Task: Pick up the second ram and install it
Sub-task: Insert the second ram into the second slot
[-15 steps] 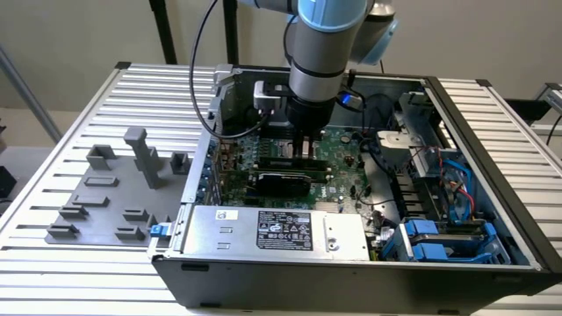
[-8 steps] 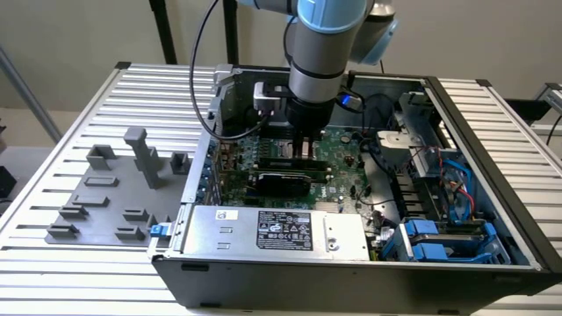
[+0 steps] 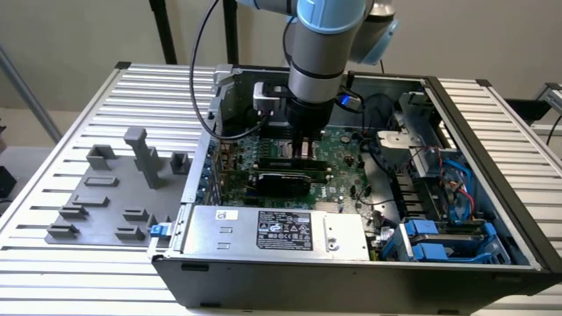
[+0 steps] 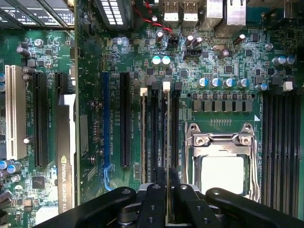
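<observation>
The arm (image 3: 320, 39) is held near vertical, wrist pointed straight down into the open computer case (image 3: 491, 197). The gripper (image 3: 307, 150) is positioned low over the middle of the case, just above the board inside. In the wrist view, the gripper (image 4: 167, 178) is seen with its two black fingers (image 4: 158, 183) drawn close together, clamped on the second ram (image 4: 166, 142), which is held edge-on between them.

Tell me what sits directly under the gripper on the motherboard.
Under the gripper, its fingers pinch the second ram edge-on, standing in a black slot beside the CPU socket. The fingers cover the stick's near end, so its seating there cannot be judged.
</observation>
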Controlling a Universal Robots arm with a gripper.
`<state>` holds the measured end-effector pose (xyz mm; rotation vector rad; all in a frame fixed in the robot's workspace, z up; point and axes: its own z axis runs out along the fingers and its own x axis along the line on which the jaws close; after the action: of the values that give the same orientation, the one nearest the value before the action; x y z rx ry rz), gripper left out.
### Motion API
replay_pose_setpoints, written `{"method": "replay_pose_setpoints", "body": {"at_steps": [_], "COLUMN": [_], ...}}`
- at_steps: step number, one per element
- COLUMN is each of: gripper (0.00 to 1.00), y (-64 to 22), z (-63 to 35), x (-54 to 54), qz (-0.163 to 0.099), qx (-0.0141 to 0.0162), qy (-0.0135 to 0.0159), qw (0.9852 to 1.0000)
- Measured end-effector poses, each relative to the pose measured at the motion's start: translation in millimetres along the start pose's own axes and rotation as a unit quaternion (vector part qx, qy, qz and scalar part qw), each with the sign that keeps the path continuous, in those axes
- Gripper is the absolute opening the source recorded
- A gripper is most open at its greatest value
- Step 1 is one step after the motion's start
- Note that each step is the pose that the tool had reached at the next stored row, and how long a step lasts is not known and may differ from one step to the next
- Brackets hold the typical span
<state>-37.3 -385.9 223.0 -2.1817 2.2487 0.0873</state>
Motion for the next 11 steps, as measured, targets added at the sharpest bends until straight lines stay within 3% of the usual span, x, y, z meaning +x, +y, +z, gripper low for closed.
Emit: {"method": "replay_pose_setpoints", "body": {"at_steps": [11], "gripper": [0.14], "y": [0.0], "z": [2.9], "x": [-0.3], "qz": [0.000], "qx": [0.0000], "qy": [0.0000], "qw": [1.0000]}}
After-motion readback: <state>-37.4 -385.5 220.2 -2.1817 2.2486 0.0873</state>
